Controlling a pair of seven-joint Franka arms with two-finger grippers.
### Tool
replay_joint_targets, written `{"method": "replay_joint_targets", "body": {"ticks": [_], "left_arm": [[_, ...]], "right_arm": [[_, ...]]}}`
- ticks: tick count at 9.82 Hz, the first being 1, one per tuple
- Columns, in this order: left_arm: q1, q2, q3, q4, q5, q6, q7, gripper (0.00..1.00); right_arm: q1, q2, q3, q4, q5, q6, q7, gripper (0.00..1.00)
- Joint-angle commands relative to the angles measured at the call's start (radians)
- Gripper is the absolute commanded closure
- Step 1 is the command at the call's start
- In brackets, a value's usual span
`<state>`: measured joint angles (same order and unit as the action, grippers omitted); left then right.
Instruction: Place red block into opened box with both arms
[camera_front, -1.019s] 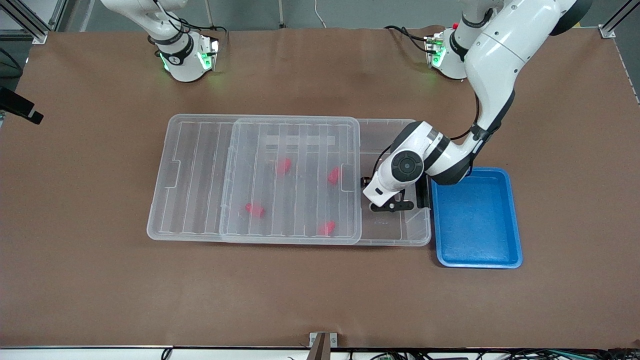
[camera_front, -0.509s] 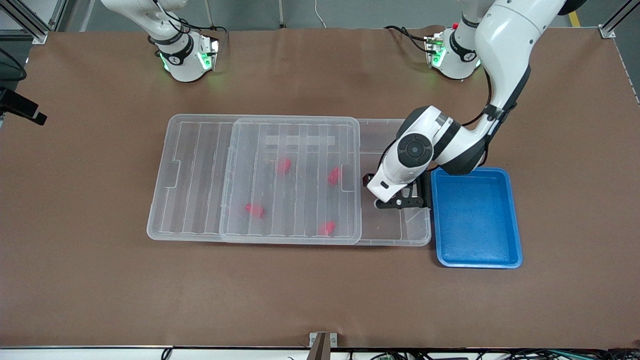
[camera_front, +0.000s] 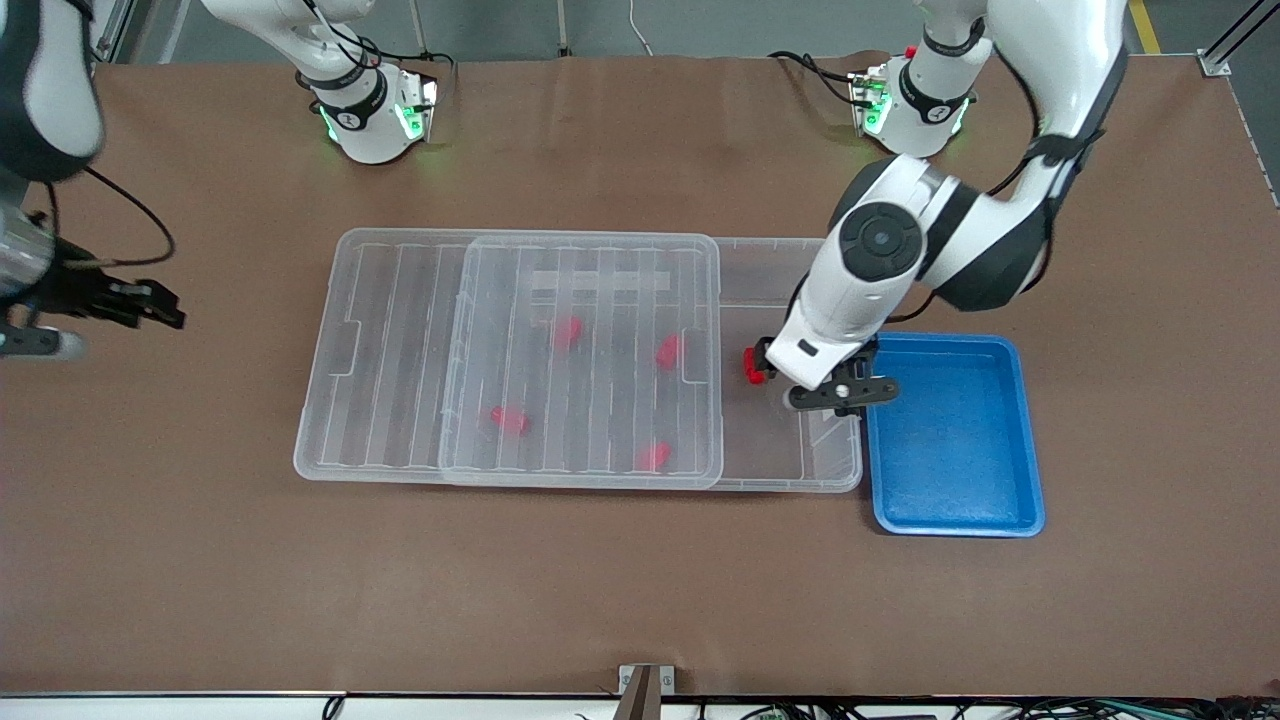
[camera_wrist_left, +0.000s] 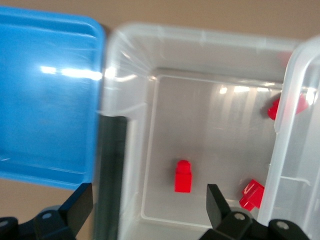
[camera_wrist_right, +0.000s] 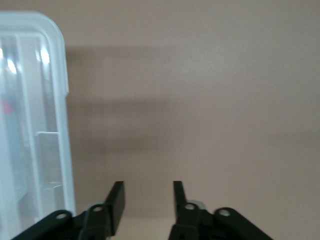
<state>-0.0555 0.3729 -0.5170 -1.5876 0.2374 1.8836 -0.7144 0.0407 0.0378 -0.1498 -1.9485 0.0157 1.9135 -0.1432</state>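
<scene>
The red block (camera_wrist_left: 183, 176) lies flat on the floor of the box (camera_front: 835, 478), in the uncovered end nearest the blue tray (camera_front: 955, 520), and nothing grips it; it is a small, glossy, slightly stepped piece of hard plastic, and four more like it show as red blurs through the ribbed lid (camera_front: 590, 250); the lid rests slid toward the right arm's end of the table, overhanging the box there, which is what leaves this opening for a drop; the left gripper (camera_front: 838, 393) hangs over that open end close to the tray's edge, its black fingers (camera_wrist_left: 214, 202) spread wide and empty, and the block sits directly below between them in the left wrist view, so the release looks already made; the box is clear thin-walled plastic with rounded corners, and a dark latch (camera_wrist_left: 111, 165) marks the short wall against the tray; the tray is a shallow, smooth blue pan with a raised rim, bare inside; the right gripper (camera_front: 130, 300) is above bare brown table off the lid's overhanging end, well apart from the box, fingers (camera_wrist_right: 116, 200) parallel with a narrow gap and nothing between them; it is coming down fast as its fingers close; the table covering is matte brown and faintly creased.
</scene>
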Motion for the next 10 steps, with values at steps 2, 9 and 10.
{"method": "replay_joint_targets", "body": {"ticks": [2,9,10], "left_arm": [[0.07,0.008,-0.007,0.223,0.017,-0.245,0.071,0.0],[0.221,-0.224,0.058,0.206,-0.125,-0.32,0.385,0.0],[0.16,-0.268,0.156,0.158,-0.151,-0.325,0.438,0.0]], "right_arm": [[0.01,-0.004,0.041,-0.164,0.009,0.146,-0.052,1.0],[0.021,0.085,0.148,-0.185,0.073,0.219,-0.042,1.0],[0.019,0.086,0.167,-0.182,0.078,0.219,-0.036,1.0]]}}
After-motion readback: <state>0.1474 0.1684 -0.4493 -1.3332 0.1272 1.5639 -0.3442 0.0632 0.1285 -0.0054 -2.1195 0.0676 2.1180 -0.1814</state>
